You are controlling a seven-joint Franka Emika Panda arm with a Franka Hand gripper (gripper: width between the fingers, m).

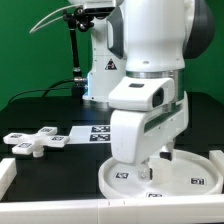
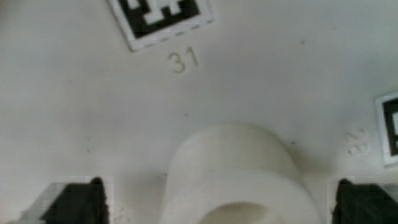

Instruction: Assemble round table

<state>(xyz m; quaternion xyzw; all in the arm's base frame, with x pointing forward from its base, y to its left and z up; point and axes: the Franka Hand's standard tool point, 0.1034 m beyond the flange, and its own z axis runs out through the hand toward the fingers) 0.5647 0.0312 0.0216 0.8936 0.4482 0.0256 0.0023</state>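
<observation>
We judge the leg-fitting step in hand: our claw gapes wide astride the leg standing on the disc at 5 o'clock in the exterior view, so next we must let go and lift clear, the foot lying at 8 o'clock

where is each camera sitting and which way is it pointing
Exterior view: off the arm, a little above the table, facing the arm; shows the arm over the disc, with the cross foot toward the exterior view's left.
Wrist view: on the wrist, looking down past the gripper at the leg and disc; only the dark fingertips show, clear of the leg.
Shared: both see the disc.
</observation>
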